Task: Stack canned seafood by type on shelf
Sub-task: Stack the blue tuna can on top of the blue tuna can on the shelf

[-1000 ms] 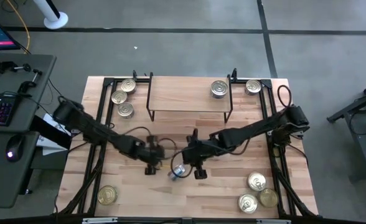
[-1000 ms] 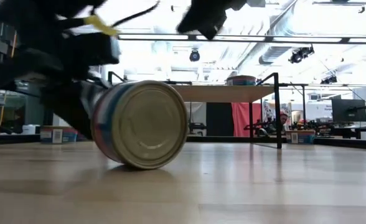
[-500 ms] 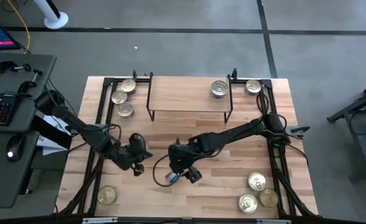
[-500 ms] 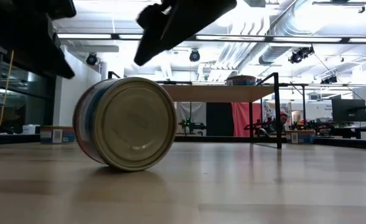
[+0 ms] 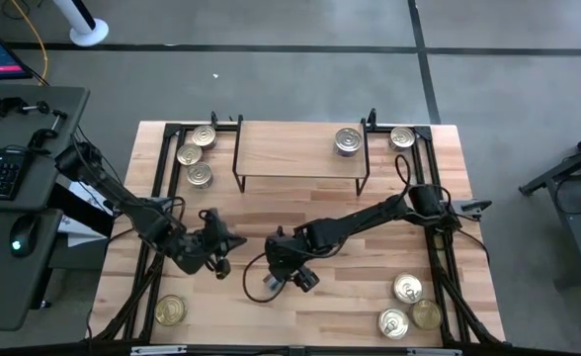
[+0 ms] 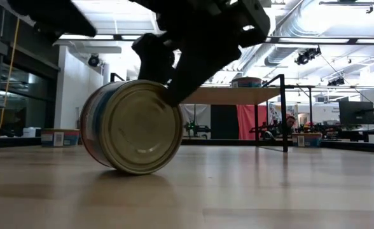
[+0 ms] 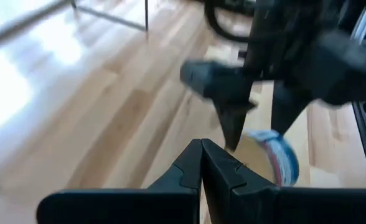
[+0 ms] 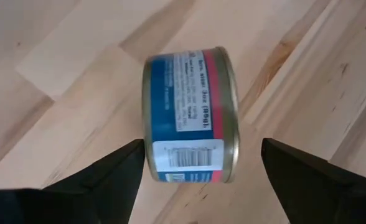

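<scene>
Having let go, the right gripper (image 8: 198, 165) now straddles the on-edge tin (image 8: 189, 115), fingers spread wide.

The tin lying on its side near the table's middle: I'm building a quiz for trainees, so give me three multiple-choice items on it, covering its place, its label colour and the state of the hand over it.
1. Where does the tin rest?
A. on the shelf
B. on the tabletop, on its edge
C. on another tin

2. What colours are on its label?
A. blue and red
B. green and yellow
C. plain black

3. How is the right hand?
A. shut on the tin
B. open, a finger either side
C. out of view

Answers:
1 B, the low view shows its rim on the tabletop.
2 A, seen in the right wrist view.
3 B, its fingers stand apart from the tin.
</scene>
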